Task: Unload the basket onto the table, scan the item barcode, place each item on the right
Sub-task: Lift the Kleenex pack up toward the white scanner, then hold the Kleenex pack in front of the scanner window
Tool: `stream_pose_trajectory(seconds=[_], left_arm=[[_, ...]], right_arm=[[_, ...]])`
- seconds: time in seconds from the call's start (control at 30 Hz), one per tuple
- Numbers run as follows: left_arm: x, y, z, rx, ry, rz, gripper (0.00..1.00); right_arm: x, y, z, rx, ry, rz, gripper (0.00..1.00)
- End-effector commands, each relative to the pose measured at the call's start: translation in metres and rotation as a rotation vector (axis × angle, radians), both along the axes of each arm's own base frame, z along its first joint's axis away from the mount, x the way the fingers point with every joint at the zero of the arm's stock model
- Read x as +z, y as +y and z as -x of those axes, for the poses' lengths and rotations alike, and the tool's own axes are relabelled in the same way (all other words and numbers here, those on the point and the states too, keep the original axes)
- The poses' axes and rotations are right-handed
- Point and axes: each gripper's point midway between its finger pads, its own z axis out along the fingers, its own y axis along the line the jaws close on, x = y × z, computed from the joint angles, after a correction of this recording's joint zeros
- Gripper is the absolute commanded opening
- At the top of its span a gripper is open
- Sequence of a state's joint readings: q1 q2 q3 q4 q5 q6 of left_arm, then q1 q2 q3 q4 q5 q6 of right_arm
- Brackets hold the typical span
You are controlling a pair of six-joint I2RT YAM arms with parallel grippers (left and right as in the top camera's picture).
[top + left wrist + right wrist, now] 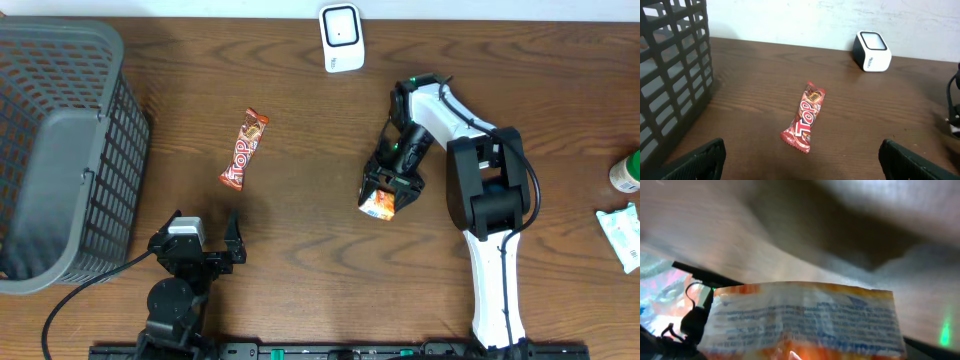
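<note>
Overhead: right gripper (388,190) clasps an orange packet (378,206); left gripper (206,222) gapes empty near red bar (244,150) labelled Top.

Blurred print on orange packet (805,315)

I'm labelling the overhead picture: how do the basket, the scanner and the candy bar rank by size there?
1. basket, by far the largest.
2 and 3. scanner and candy bar: too close to rank; the bar is longer, the scanner wider.
</note>
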State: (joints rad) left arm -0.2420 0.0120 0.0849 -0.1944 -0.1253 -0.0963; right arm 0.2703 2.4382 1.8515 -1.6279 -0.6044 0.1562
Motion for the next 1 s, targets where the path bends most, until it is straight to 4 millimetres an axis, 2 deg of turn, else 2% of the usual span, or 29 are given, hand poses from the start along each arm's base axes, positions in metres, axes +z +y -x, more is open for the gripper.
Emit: stream_pose_trajectory(seconds=[0.0, 0.17, 0.3, 0.43, 0.6, 0.8, 0.87, 0.97], left_arm=[[-0.013, 0.000, 0.001, -0.007, 0.033, -0.022, 0.98], [-0.013, 0.000, 0.001, -0.007, 0.033, -0.022, 0.98], [-0.013, 0.000, 0.001, -0.007, 0.033, -0.022, 0.98], [-0.013, 0.000, 0.001, -0.007, 0.033, -0.022, 0.98], [-0.013, 0.000, 0.001, -0.007, 0.033, -0.022, 0.98], [-0.013, 0.000, 0.001, -0.007, 0.033, -0.022, 0.98], [-0.013, 0.000, 0.001, -0.007, 0.033, -0.022, 0.98], [-0.013, 0.000, 0.001, -0.007, 0.033, -0.022, 0.98]], right_arm=[[0.004, 0.004, -0.023, 0.008, -0.093, -0.014, 0.51], [0.016, 0.001, -0.071, -0.007, -0.290, 0.075, 0.53], [0.037, 0.004, -0.121, -0.006, -0.514, 0.085, 0.55], [0.061, 0.008, -0.181, -0.063, -0.768, 0.105, 0.54], [0.086, 0.023, -0.252, -0.121, -1.083, 0.051, 0.60], [0.114, 0.028, -0.313, -0.165, -1.399, 0.142, 0.63], [0.123, 0.035, -0.328, -0.181, -1.491, 0.168, 0.63], [0.126, 0.051, -0.345, -0.178, -1.602, 0.185, 0.62]])
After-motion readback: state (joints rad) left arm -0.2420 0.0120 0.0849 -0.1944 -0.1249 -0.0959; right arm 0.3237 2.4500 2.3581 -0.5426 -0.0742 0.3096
